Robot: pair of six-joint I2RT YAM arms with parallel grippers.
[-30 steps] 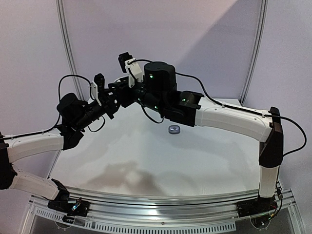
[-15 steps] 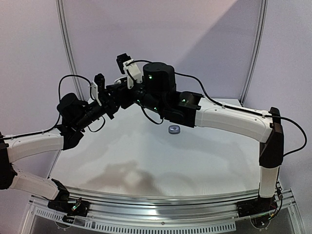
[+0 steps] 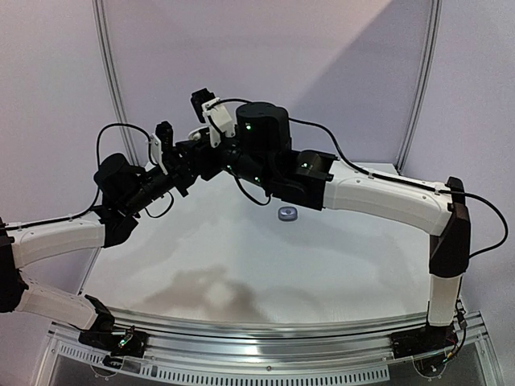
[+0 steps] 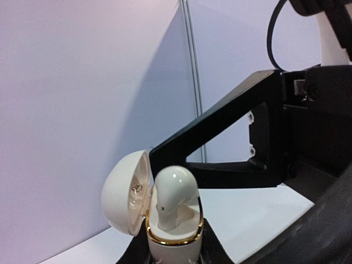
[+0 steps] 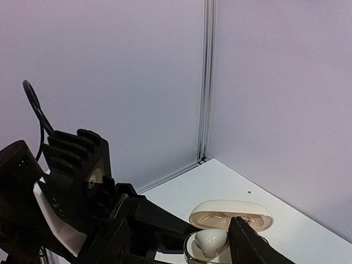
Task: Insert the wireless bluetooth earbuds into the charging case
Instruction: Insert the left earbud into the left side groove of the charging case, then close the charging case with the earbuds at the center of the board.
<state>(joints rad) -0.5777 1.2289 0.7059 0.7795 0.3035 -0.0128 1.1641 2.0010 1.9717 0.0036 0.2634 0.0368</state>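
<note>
While my left tool [image 4: 175, 257] clamps the open white charging case [image 4: 127, 192] up above the bench [image 3: 241, 257], one white earbud [image 4: 173, 190] sits upright inside; my right tool [image 5: 181, 234] hangs close by, fingers apart.

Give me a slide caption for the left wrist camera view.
White earbud standing upright in the open, gold-rimmed charging case.

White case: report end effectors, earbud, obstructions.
Left end effector shut on white case, open. Right end effector open, straddling it. White earbud in case, top sticking out. Nothing blocking.
</note>
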